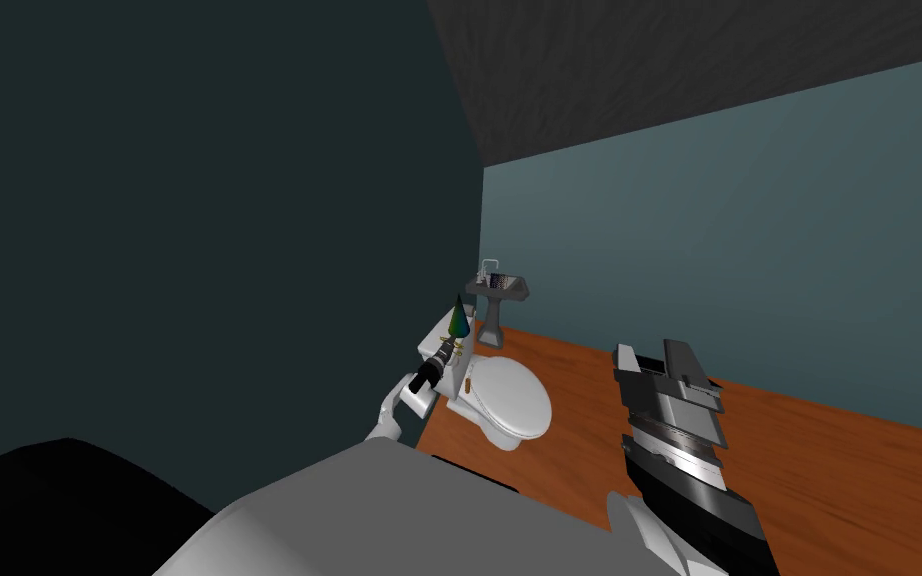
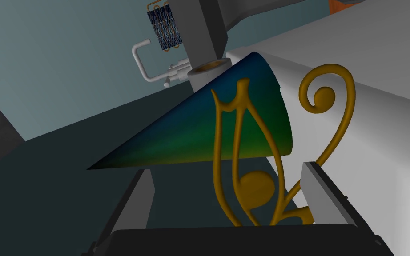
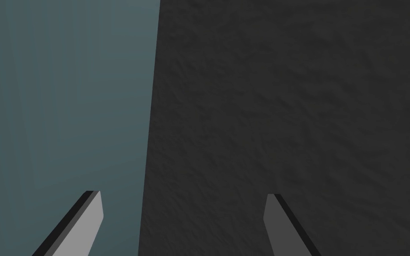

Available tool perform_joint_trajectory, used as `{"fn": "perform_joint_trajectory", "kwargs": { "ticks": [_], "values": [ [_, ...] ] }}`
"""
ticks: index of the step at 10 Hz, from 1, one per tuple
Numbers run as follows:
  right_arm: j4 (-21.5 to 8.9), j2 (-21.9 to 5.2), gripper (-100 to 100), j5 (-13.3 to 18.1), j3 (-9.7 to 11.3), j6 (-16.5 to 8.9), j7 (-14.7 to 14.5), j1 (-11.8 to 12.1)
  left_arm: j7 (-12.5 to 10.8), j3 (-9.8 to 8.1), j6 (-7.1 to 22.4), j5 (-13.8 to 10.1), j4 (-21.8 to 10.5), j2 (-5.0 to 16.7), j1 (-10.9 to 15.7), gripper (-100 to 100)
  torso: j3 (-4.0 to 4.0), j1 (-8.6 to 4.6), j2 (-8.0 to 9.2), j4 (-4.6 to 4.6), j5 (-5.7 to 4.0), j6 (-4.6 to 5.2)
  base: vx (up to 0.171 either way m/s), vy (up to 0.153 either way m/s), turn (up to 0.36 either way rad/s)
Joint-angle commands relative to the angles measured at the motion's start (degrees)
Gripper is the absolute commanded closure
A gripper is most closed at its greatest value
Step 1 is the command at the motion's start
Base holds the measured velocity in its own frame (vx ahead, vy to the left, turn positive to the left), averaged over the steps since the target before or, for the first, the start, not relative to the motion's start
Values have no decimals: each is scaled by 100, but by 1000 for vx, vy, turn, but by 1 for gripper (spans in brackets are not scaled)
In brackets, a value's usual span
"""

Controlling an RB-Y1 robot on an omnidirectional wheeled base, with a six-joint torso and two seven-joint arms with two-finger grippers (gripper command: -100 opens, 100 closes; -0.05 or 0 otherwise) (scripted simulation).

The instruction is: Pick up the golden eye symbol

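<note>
One golden eye symbol (image 2: 255, 189) sits on the white toilet tank (image 2: 377, 133). It is made of thin looping strands, a curled tail and a round ball. Just behind it, as the left wrist camera sees it, is a cone (image 2: 177, 138) shaded from blue to green, with the symbol's strands crossing in front of it. The left gripper (image 2: 226, 168) is at the symbol with its two grey fingers (image 2: 139, 195) spread wide — one on each side of the symbol's lower part, not pressing it. Below the tank, the toilet (image 1: 509, 400) has its lid down. A grey pedestal sink (image 1: 497, 290) stands beside it against the teal wall, on an orange-brown floor (image 1: 799, 450). The right arm is raised at the robot's right — the right gripper (image 3: 182, 194) also has its fingers held wide, with nothing between them.
</note>
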State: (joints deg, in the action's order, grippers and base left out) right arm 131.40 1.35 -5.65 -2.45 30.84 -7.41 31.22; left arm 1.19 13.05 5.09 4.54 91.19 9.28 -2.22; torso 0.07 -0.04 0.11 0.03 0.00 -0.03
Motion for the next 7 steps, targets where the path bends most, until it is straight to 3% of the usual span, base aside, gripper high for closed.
{"fn": "perform_joint_trajectory", "kwargs": {
  "ticks": [1, 2, 3, 5, 7],
  "values": [
    [0, 0, 0, 0, 0, 0, 0, 0, 24, -10, -36, 28, -286, -66, 116, -100, 0, 0, 0, 0, 0, 0, -28, -3, -1],
    [0, 0, 0, 0, 0, 0, 0, 0, 24, -10, -36, 28, -340, -66, 116, -100, -5, 0, -8, -2, 0, -1, -6, -4, 3],
    [0, 0, 0, 0, 0, 0, 0, 1, -1, -89, -186, -43, -562, -43, 407, -100, -9, 0, -16, -4, 0, -1, -58, -9, -23],
    [0, 0, 0, 0, 0, 0, 0, 0, -1, -89, -186, -43, -910, -43, 552, -100, -1, -3, -1, -1, 0, 0, -50, -7, -7],
    [0, 0, 0, 0, 0, 0, 0, 0, -26, -167, -337, -114, -1291, -21, 961, -100, -2, -1, -2, -1, 0, 1, -68, -5, -18]
  ]
}}
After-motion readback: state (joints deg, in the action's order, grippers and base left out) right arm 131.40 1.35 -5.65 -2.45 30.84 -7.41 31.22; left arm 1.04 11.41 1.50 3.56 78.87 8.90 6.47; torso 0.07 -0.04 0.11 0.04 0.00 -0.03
